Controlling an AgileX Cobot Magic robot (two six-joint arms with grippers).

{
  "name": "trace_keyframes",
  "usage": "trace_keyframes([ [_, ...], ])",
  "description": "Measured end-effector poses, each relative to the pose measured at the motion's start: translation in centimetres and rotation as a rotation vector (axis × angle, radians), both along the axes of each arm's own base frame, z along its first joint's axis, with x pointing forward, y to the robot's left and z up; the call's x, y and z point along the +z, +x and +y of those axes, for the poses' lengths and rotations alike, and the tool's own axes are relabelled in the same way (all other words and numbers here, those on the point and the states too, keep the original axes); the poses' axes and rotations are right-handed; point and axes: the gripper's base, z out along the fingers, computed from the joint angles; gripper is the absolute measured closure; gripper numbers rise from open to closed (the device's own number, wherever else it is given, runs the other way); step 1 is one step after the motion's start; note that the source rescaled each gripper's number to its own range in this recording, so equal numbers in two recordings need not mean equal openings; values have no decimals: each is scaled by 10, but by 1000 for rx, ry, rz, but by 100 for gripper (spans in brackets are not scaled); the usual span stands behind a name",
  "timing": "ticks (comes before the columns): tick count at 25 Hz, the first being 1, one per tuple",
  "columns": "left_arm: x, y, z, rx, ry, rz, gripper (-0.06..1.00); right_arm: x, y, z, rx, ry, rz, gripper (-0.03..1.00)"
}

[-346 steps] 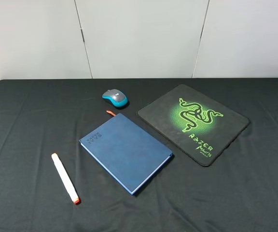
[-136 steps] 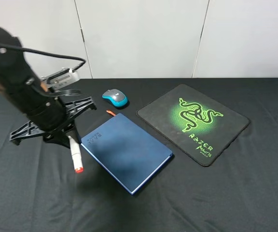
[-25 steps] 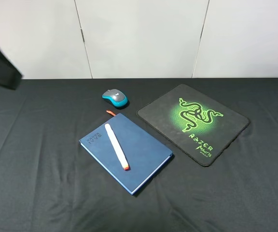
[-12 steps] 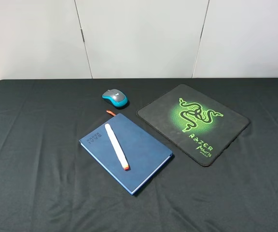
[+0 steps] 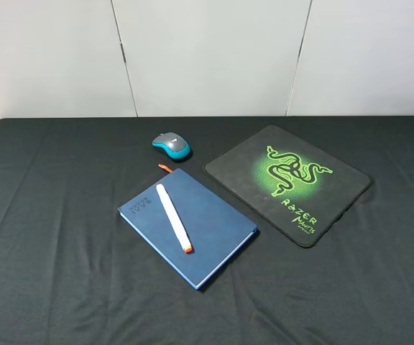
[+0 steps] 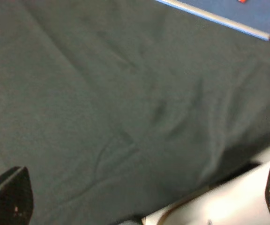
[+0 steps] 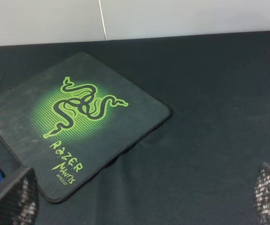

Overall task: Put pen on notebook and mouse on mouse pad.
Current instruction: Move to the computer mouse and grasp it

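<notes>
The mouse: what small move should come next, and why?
Probably reach the right end effector, which is open, toward the mouse. The pen already lies on the notebook, while the mouse sits on the cloth, apart from the mouse pad.

I look down from my high camera. The notebook (image 5: 214, 228) lies near the middle of the table (image 5: 49, 215), turned a bit so one corner points away from me. The pen (image 5: 173, 217) lies on top of the notebook, slanting across its left half, and all of it rests on the book. A ribbon (image 5: 164, 167) pokes out at the far corner. The mouse (image 5: 171, 145) sits on the table behind that corner, near it but not touching. The mouse pad (image 5: 287, 183) lies to the right of the notebook, just beside it. The mouse is left of the pad, apart from it.
</notes>
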Motion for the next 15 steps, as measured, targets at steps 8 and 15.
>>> trace_keyframes([
  [8,-21,-12,12,118,34,-166,-5,0,0,0,0,0,0,-3],
  [15,-22,-19,16,224,42,-229,-5,0,0,0,0,0,0,-3],
])
